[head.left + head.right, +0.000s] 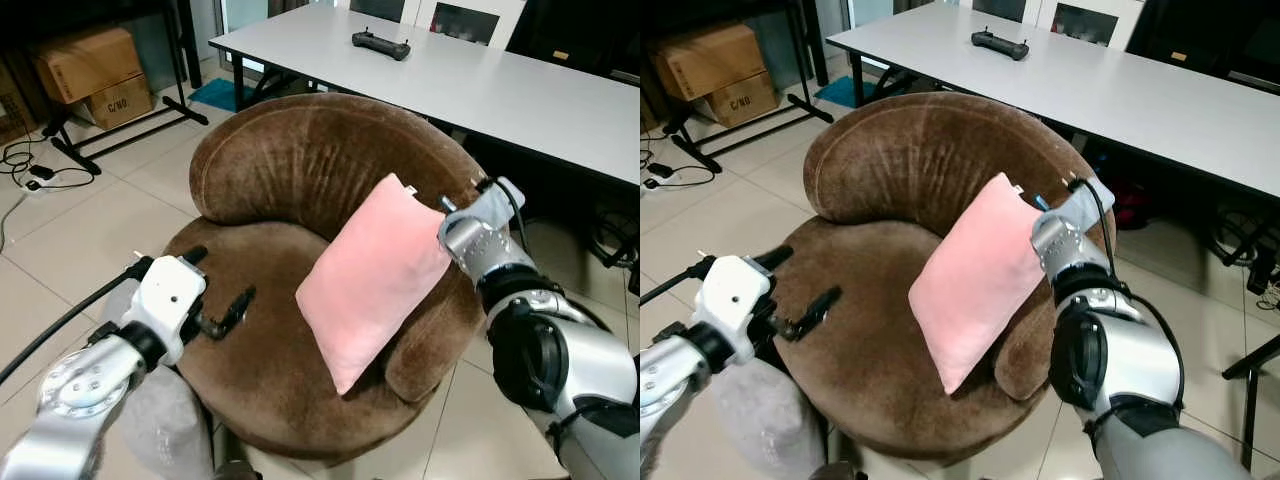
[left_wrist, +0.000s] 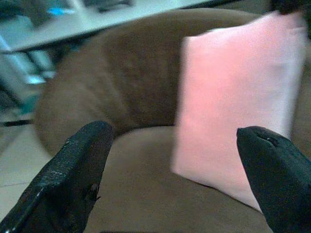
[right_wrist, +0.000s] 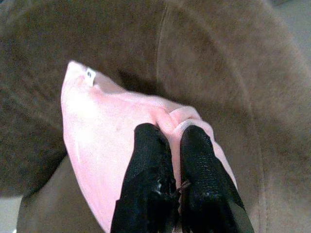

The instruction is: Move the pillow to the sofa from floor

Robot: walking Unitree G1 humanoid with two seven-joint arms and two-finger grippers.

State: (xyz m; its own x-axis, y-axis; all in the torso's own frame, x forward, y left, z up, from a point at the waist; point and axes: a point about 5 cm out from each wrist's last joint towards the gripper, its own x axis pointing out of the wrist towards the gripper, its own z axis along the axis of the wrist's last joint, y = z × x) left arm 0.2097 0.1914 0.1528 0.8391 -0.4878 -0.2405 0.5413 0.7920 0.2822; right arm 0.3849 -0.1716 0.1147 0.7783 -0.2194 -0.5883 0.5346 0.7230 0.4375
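The right gripper is closed on the pillow: its two black fingers pinch a bunched fold at the pillow's upper right corner, with almost no gap between them. In the left eye view that arm reaches in from the lower right of the frame, its wrist at the pillow's right edge.

The left gripper is wide open and holds nothing; its two fingers stand far apart at the bottom of the left wrist view, with the seat and pillow seen between them. In the left eye view it sits at lower left, over the front left edge of the sofa, well apart from the pillow.

One pink pillow is there, tilted on end at centre frame, its lower corner on the seat and its right side against the sofa's right arm. One round brown sofa fills the middle. One white table runs across the top, with one black controller on it. Two cardboard boxes sit at upper left on the tiled floor.
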